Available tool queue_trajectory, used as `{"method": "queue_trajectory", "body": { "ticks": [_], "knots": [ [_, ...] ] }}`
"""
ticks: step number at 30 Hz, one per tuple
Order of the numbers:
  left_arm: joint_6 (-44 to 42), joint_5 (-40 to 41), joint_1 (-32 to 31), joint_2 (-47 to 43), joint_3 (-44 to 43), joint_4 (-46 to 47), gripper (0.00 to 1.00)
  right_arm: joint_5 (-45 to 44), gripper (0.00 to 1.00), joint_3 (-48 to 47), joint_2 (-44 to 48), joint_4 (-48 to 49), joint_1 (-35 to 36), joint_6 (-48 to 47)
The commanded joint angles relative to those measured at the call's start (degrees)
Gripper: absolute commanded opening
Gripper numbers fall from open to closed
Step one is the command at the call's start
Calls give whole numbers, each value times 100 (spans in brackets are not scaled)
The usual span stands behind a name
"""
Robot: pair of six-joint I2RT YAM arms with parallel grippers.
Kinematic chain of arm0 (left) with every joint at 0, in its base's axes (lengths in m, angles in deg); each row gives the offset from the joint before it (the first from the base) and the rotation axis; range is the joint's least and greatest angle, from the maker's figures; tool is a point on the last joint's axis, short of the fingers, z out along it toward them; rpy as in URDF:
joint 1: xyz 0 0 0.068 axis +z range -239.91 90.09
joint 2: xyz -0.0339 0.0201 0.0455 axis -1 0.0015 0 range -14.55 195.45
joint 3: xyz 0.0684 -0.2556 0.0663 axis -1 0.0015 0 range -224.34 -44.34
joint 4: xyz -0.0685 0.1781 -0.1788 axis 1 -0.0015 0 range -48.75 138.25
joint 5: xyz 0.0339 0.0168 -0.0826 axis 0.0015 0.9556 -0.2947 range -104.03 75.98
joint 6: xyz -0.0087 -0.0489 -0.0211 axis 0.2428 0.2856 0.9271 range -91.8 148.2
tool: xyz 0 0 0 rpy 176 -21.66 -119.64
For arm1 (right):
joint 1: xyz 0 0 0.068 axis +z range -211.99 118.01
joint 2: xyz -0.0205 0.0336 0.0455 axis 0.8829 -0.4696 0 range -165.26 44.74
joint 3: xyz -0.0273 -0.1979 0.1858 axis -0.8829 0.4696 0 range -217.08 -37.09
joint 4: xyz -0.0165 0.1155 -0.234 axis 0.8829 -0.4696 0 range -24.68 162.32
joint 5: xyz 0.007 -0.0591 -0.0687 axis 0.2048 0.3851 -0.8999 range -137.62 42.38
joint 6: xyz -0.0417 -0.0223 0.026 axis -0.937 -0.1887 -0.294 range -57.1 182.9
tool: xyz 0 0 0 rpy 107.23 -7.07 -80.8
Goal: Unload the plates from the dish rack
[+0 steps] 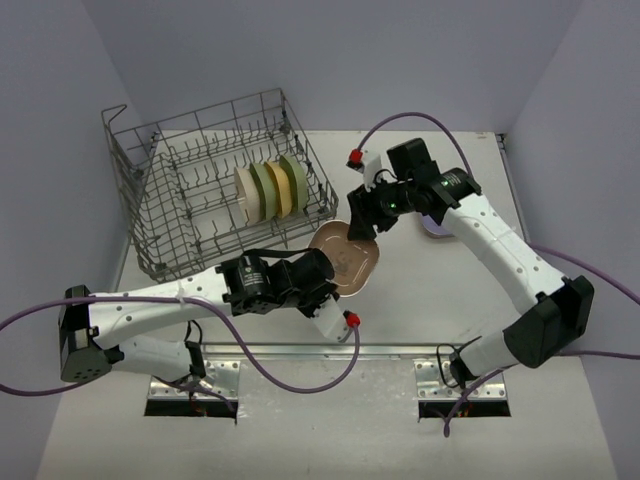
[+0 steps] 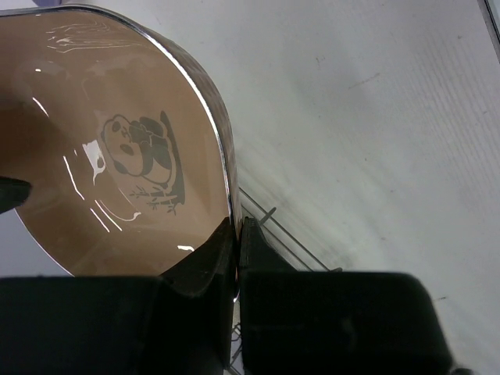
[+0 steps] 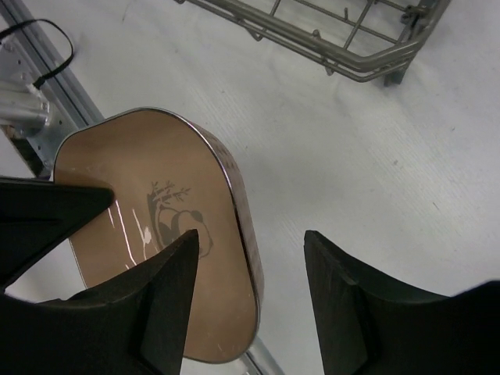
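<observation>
My left gripper [image 1: 327, 283] is shut on the rim of a brown plate [image 1: 350, 262] with a panda print and holds it just in front of the dish rack [image 1: 160, 215]. In the left wrist view the fingers [image 2: 254, 242] pinch the plate's edge [image 2: 117, 156]. My right gripper [image 1: 358, 228] is open at the plate's far side. In the right wrist view its jaws [image 3: 250, 246] straddle the plate's rim [image 3: 156, 203] without touching it. Cream [image 1: 245, 192], green [image 1: 262, 188], yellow [image 1: 280, 185] and olive [image 1: 296, 174] plates stand on edge in the rack.
A lavender plate [image 1: 438, 230] lies on the table, partly under the right arm. The rack's near corner shows in the right wrist view [image 3: 344, 47]. A metal rail [image 1: 300, 350] runs along the table's near edge.
</observation>
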Motion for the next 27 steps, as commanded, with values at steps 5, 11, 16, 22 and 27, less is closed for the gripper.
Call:
{"method": "queue_trajectory", "body": {
  "ticks": [5, 11, 16, 22, 27],
  "knots": [
    [-355, 6, -129, -227, -7, 383, 0, -256, 33, -143, -233, -227, 242, -595],
    [-345, 339, -160, -354, 280, 548, 13, -388, 0, -4, -181, -144, 233, -704],
    [181, 864, -155, -422, 386, 749, 95, -527, 0, 86, -142, -143, -334, -769],
    [1087, 822, 173, -583, -244, 994, 100, -68, 0, 75, -554, -107, -2613, -1117],
    [1951, 508, 621, -459, -973, 936, 100, 84, 0, -222, -1273, -69, -3974, -1903]
  ]
}}
